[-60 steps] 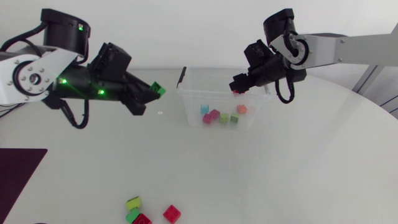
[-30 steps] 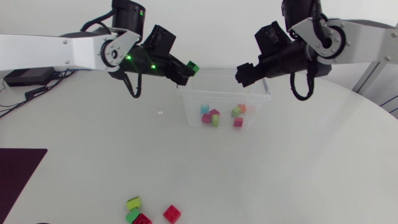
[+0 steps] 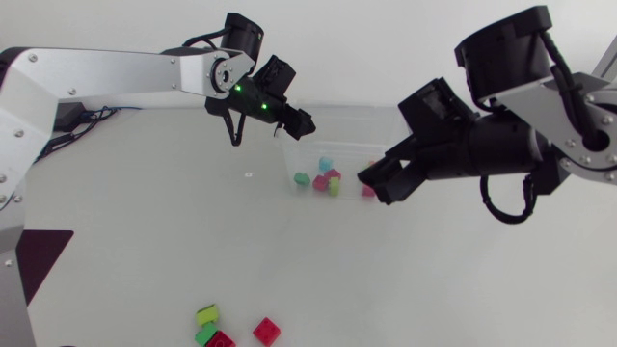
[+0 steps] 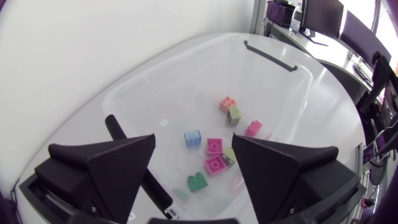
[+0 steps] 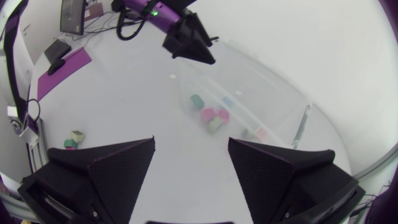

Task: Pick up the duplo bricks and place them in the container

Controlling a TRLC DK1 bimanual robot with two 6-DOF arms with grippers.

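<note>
Green brick (image 4: 198, 182) has dropped into the container (image 4: 186, 53); my left gripper (image 4: 193, 140) gapes empty above it, right gripper (image 3: 374, 183) also wide; loose bricks (image 3: 217, 328) remain.

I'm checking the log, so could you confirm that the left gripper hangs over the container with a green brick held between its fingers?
Not quite. The left gripper does hang over the container, but its fingers are open with nothing held between them. The left wrist view shows the green brick lying inside the container among the other bricks.
</note>
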